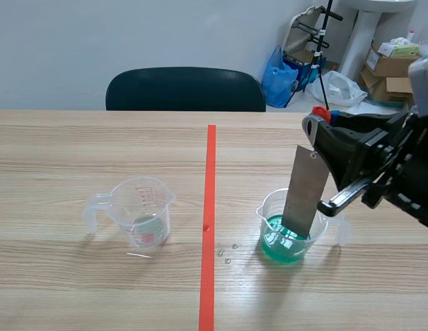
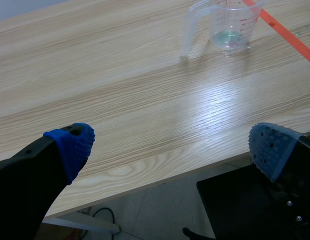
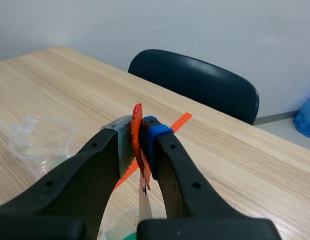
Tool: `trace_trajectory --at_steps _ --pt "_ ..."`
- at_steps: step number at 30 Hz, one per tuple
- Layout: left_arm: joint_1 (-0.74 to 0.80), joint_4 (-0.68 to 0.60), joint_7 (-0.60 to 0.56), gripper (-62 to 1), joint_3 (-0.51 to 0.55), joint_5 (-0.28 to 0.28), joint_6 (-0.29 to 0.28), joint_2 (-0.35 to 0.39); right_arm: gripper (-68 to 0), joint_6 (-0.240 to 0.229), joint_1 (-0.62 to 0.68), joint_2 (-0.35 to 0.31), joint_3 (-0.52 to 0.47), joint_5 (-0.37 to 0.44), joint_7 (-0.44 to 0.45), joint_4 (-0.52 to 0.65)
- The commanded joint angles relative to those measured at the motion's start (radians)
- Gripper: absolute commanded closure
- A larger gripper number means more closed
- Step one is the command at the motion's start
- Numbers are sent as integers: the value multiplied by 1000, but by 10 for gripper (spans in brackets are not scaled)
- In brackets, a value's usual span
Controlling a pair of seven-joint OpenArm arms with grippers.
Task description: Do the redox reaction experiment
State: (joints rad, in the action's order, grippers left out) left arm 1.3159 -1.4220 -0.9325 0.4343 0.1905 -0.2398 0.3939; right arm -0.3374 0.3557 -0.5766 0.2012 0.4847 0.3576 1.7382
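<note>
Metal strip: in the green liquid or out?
In. The metal strip stands tilted, lower end inside the cup, in the green liquid; right gripper shut on its top.

I run black hardware: the left gripper (image 2: 169,145) carries dotted blue pads (image 2: 72,145) and small screws (image 2: 289,203); the right gripper (image 3: 140,137) has thick fingers with round holes.

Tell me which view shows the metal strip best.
The scene view: most of the metal strip shows, held by the right gripper, its lower end in the green liquid. The right wrist view shows only a sliver between the fingers; the left wrist view, nothing.
</note>
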Motion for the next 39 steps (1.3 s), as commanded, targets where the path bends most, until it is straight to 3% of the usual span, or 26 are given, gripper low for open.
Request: trace_trajectory --at_steps 1,7,19,39 --pt "1 -12 -13 -623 -2 5 -6 3 -15 -1 -37 2 15 -3 21 -14" --pt "1 -12 -13 -623 -2 5 -6 3 -15 -4 -71 4 54 -18 122 -114" --pt "1 -12 -13 -623 -2 3 -6 3 -15 -5 -79 45 91 -180 308 -255" --pt "1 -12 -13 -623 -2 3 -6 3 -15 -4 -79 54 91 -194 315 -278"
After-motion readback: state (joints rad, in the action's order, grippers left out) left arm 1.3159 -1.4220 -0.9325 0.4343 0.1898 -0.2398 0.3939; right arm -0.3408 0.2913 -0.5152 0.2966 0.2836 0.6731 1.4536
